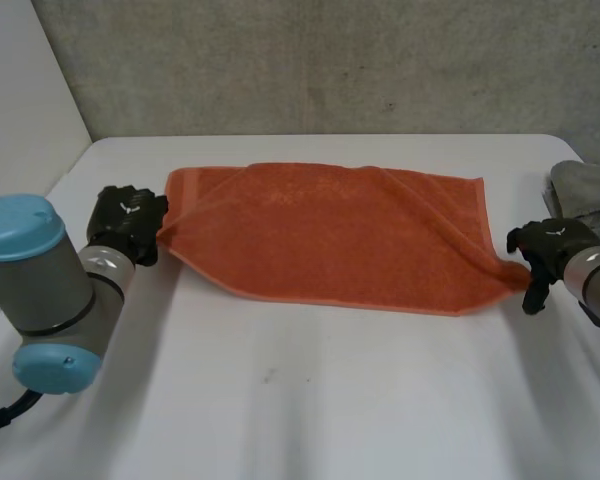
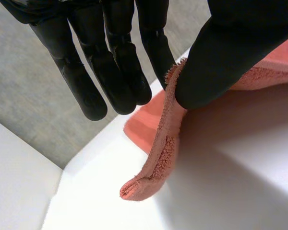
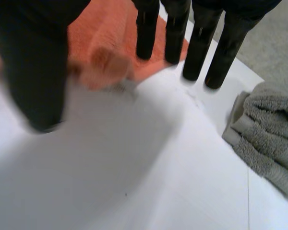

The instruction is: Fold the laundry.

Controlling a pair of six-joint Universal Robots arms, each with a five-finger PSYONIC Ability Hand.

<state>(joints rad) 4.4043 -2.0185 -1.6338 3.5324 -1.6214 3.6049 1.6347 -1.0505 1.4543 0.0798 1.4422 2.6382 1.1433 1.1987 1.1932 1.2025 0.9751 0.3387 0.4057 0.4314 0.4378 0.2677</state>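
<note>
Orange towel (image 1: 330,240) sits mid-table, folded once at best, so most of the folding's left. Left hand (image 1: 128,225) pinches its 9 o'clock edge. Right hand (image 1: 545,250) is at the 4 o'clock corner, can't tell if it's gripping.

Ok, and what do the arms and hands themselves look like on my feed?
The left arm is a thick grey tube with round light-blue caps; the right arm shows grey. The left hand and right hand are black, each with a small white mark on its back. The left hand's fingers are long, smooth and round-tipped.
</note>
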